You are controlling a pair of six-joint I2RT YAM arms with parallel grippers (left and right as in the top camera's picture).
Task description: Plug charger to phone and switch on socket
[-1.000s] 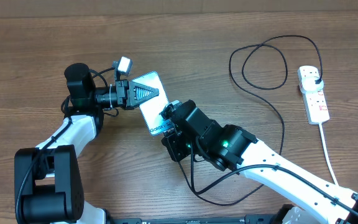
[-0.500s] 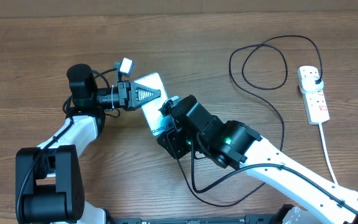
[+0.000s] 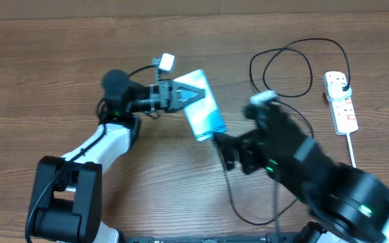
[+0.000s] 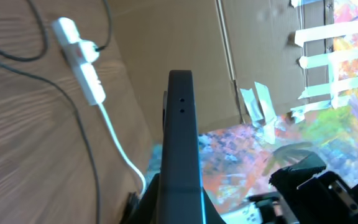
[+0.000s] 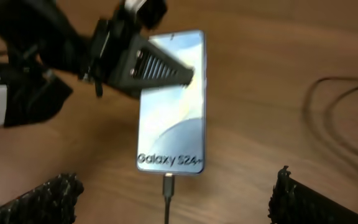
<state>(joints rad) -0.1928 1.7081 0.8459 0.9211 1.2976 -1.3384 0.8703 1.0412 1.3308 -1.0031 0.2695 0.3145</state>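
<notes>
Fingers (image 5: pixel 160 65) of the left end effector (image 3: pixel 198 91) pinch the phone (image 5: pixel 169 124) near its top end, over the wooden worktop (image 3: pixel 46 61); its lit screen reads Galaxy S24+. The charger (image 3: pixel 289 61) has its connector (image 5: pixel 167 185) at the phone's bottom edge. The right end effector (image 5: pixel 173 190) is spread wide and empty just beyond. The charger's plug sits in the socket (image 3: pixel 341 101), far right.

Bright even light, soft motion blur
</notes>
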